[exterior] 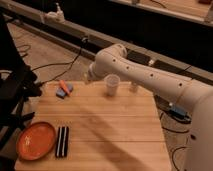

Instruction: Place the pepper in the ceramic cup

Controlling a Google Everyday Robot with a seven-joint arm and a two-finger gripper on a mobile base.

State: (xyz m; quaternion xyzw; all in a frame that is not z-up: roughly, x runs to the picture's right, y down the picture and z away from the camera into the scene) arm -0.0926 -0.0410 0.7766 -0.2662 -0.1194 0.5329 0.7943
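The small orange-red pepper (pixel 63 85) lies across a blue block (pixel 64 91) at the table's far left. The pale ceramic cup (pixel 112 85) stands upright at the far middle of the wooden table (pixel 110 135). My white arm reaches in from the right, passing behind and above the cup. My gripper (pixel 90 76) is at the arm's left end, over the far table edge, between the pepper and the cup and touching neither. Nothing shows in it.
A slim clear bottle (pixel 134 86) stands just right of the cup, partly behind the arm. A round orange plate (pixel 36 141) and a black ribbed bar (pixel 62 141) sit at the front left. Cables lie on the floor around the table.
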